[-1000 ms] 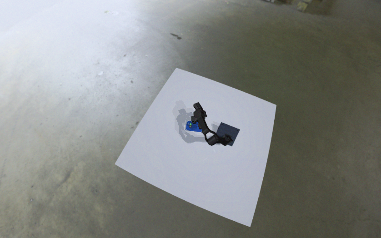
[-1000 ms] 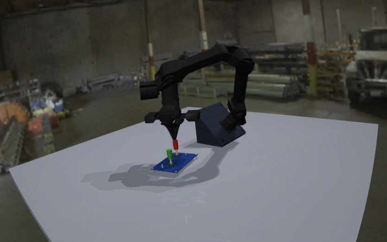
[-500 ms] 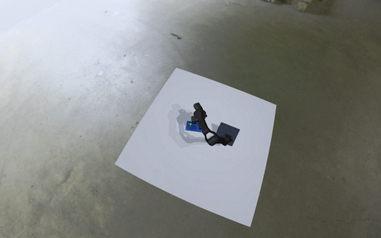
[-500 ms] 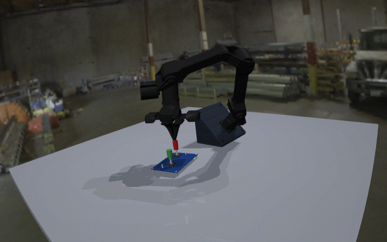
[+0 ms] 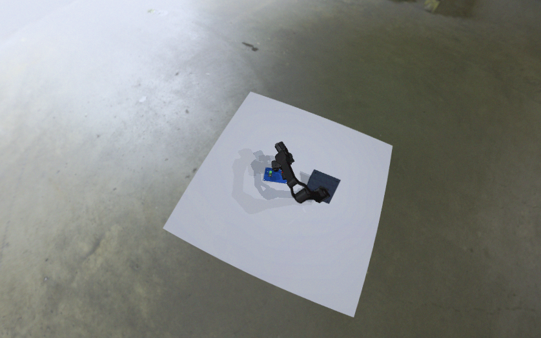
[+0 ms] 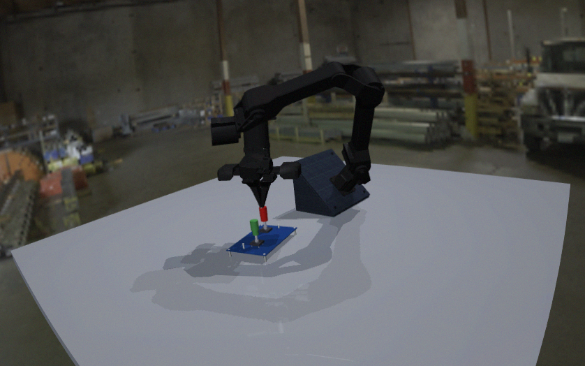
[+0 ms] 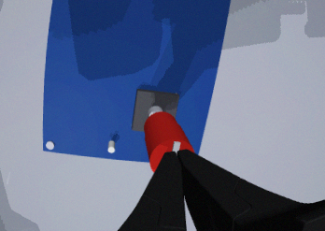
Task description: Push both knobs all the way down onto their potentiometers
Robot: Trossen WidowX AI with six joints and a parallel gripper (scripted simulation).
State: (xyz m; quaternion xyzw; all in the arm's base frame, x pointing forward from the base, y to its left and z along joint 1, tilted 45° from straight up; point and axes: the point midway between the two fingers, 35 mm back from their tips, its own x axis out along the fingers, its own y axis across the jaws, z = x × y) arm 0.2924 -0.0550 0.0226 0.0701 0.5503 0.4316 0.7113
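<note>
The blue circuit board (image 5: 279, 180) (image 6: 281, 234) (image 7: 93, 98) stands on short legs. A red knob (image 6: 263, 214) (image 7: 163, 132) sits high on its shaft, with bare shaft showing above the dark square potentiometer (image 7: 142, 109). A green knob (image 6: 254, 226) (image 5: 270, 171) also sits high on its shaft, with shaft showing above its potentiometer (image 6: 256, 243). My gripper (image 6: 262, 207) (image 7: 176, 161) is shut with nothing between the fingers. Its tips are at the top of the red knob, touching it or very close. The fingers hide part of the knob's top in the wrist view.
A dark blue wedge-shaped block (image 5: 327, 180) (image 6: 310, 191) stands behind the board, beneath the arm's base. Thin white pins (image 7: 111, 147) (image 6: 243, 246) stand up from the board near the potentiometers. The white table top (image 5: 264, 243) (image 6: 421, 272) carries the arm's shadows.
</note>
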